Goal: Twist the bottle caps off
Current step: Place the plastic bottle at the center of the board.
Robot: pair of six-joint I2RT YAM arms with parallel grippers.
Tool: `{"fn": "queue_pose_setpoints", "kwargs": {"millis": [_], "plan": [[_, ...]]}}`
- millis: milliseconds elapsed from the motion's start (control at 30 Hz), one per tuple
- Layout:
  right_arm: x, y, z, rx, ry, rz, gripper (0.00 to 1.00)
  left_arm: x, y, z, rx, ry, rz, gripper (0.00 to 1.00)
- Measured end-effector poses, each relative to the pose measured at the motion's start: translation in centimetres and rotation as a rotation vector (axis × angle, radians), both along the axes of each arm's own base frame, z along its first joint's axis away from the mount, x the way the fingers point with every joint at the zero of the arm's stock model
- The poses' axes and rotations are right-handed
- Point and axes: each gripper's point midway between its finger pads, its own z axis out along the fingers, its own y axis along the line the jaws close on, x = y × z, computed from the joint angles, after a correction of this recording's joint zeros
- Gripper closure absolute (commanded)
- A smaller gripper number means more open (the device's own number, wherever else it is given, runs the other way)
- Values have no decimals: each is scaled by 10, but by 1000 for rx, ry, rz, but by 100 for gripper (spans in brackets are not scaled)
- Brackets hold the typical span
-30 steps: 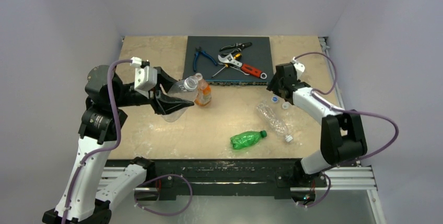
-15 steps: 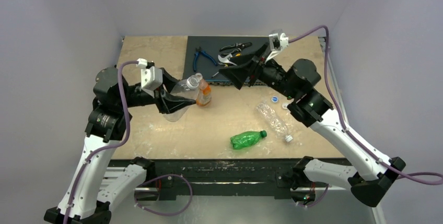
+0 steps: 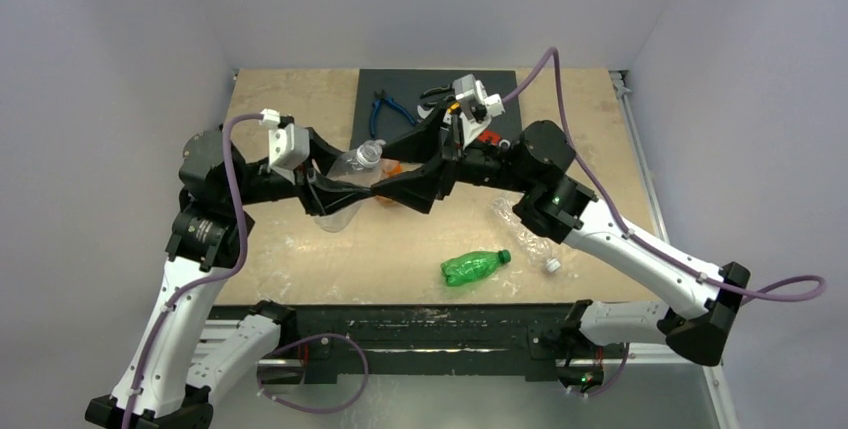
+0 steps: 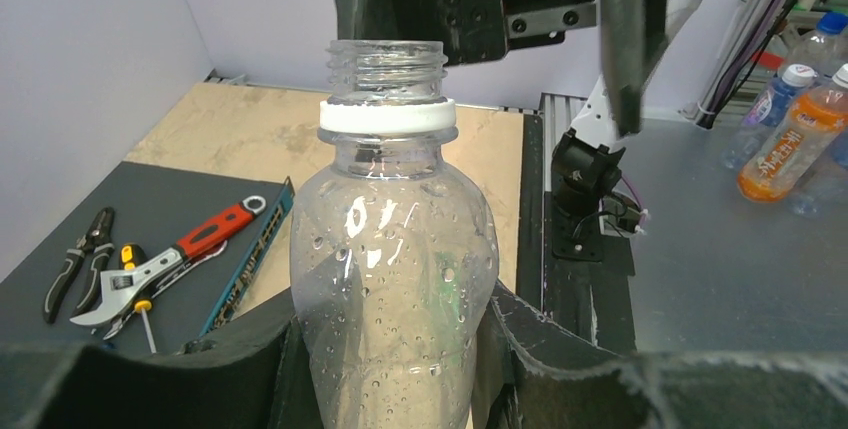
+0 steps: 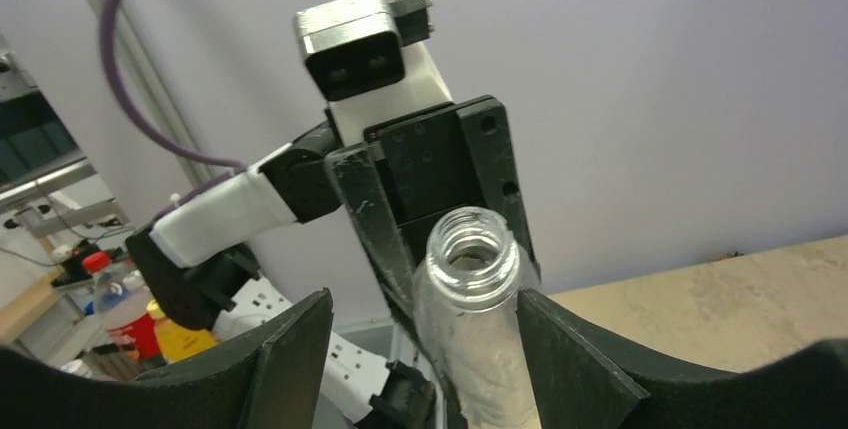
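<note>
My left gripper [image 3: 335,194] is shut on a clear bottle [image 3: 352,167], holding it off the table. In the left wrist view the bottle [image 4: 390,249] has a bare threaded mouth above a white ring [image 4: 387,116], with no cap on it. My right gripper [image 5: 420,349] is open and straddles the bottle's neck [image 5: 472,249]; one finger [image 5: 560,359] lies close against it. A green bottle [image 3: 472,268] with its green cap [image 3: 505,255] lies at front centre. A crinkled clear bottle [image 3: 522,227] with a white cap [image 3: 552,266] lies beside it. The orange-label bottle [image 3: 388,165] is mostly hidden.
A dark mat [image 3: 400,99] at the back holds blue-handled pliers [image 3: 385,109] and other metal tools, partly covered by the right arm. The left wrist view shows a red-handled wrench [image 4: 200,244] on that mat.
My right arm has swung left from the table's right side to the held bottle, its jaws now opened either side of the neck. The left gripper and bottle have barely moved.
</note>
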Motion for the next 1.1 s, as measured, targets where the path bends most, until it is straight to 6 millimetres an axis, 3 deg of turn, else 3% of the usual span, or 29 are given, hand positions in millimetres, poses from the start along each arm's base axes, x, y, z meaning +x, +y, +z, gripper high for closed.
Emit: {"fn": "queue_pose_setpoints", "kwargs": {"millis": [267, 333, 400, 433, 467, 567, 633, 867, 1100], "plan": [[15, 20, 3, 24, 19, -41, 62, -6, -1, 4, -17, 25, -22, 100], [16, 23, 5, 32, 19, -40, 73, -8, 0, 4, -20, 32, -22, 99], [16, 24, 7, 35, 14, -40, 88, -8, 0, 6, -25, 38, -18, 88], [16, 24, 7, 35, 13, -40, 98, -9, 0, 7, -27, 39, -15, 77], [16, 24, 8, 35, 10, -41, 100, -9, 0, 7, -29, 44, -14, 62], [18, 26, 8, 30, 3, -46, 100, -9, 1, 7, -36, 82, -10, 23], [23, 28, 6, 18, 23, -68, 100, -10, 0, 7, -34, 71, -14, 11], [39, 31, -28, -103, 60, -165, 100, -2, 2, -11, 9, 119, 31, 1], [66, 9, -69, -225, 55, -362, 100, 19, 14, -25, 93, 142, 177, 0]]}}
